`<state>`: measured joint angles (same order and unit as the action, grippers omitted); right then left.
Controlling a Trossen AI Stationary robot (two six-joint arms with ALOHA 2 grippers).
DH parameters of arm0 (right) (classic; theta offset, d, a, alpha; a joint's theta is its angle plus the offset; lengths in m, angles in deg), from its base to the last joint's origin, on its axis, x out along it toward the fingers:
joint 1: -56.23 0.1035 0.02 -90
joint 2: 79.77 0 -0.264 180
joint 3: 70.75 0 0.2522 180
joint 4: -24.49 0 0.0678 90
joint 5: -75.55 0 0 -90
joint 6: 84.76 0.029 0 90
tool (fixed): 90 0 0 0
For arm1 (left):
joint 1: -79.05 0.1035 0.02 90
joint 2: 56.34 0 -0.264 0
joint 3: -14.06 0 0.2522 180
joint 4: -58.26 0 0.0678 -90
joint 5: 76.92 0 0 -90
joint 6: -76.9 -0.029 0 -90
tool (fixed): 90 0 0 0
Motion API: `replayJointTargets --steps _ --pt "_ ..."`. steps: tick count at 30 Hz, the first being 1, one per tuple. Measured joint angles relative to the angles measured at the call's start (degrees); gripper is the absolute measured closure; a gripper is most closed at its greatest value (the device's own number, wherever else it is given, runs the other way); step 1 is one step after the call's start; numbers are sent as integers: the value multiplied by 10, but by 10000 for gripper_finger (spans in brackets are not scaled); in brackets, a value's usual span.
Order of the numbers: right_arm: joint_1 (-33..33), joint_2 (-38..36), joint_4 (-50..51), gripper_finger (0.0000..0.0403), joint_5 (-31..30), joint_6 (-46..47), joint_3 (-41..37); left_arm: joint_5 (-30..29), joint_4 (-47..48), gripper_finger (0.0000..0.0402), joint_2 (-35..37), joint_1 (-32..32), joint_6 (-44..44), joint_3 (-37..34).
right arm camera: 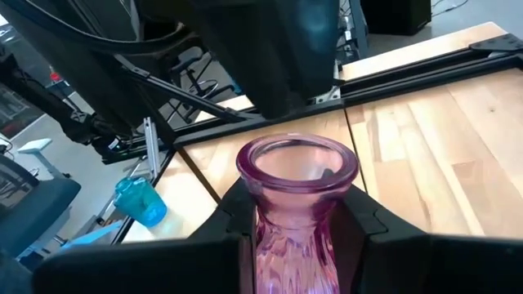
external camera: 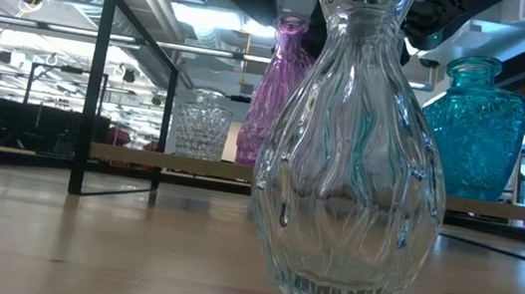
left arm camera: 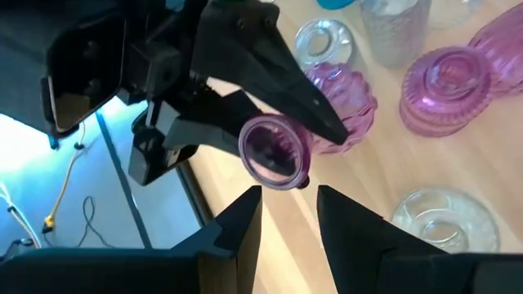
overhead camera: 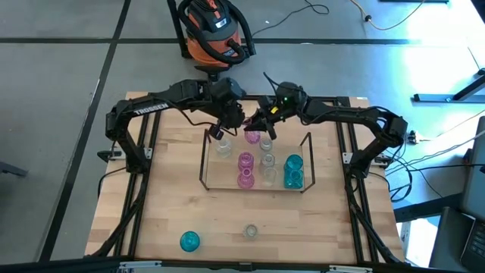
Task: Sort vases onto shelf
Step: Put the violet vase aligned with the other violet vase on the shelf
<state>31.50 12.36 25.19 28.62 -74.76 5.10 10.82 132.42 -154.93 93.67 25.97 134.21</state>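
My right gripper point(right arm camera: 298, 224) is shut on a pink vase point(overhead camera: 252, 137) over the far side of the shelf point(overhead camera: 203, 163). My left gripper point(left arm camera: 286, 200) is open just short of that vase's mouth point(left arm camera: 274, 153) and touches nothing. On the shelf's wooden base stand pink vases point(overhead camera: 245, 161), clear vases point(overhead camera: 267, 161) and teal vases point(overhead camera: 293, 163). On the bare wood near the front edge stand a teal vase point(overhead camera: 189, 241) and a clear vase point(overhead camera: 251, 230); that clear vase point(external camera: 349, 178) fills the low view. My right gripper pinches the pink vase's neck point(right arm camera: 296, 208), just under the flared rim, between its two fingers point(right arm camera: 233, 224). The fingers come nearly level from the table's right and lie across the neck. The vase leans with its mouth toward my left gripper; whether its bottom touches the shelf does not show.
The shelf's thin dark uprights point(overhead camera: 309, 144) and wire frame point(external camera: 97, 87) stand close to both grippers. Black rails point(overhead camera: 348, 163) edge the table on both sides. An orange and black vacuum cleaner point(overhead camera: 216, 30) sits on the floor beyond the far edge.
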Motion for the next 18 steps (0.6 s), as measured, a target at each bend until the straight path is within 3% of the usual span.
replayJointTargets --steps 18 --pt "0 0 0 334 -9 -5 0 55 -23 288 -28 -9 8 0"
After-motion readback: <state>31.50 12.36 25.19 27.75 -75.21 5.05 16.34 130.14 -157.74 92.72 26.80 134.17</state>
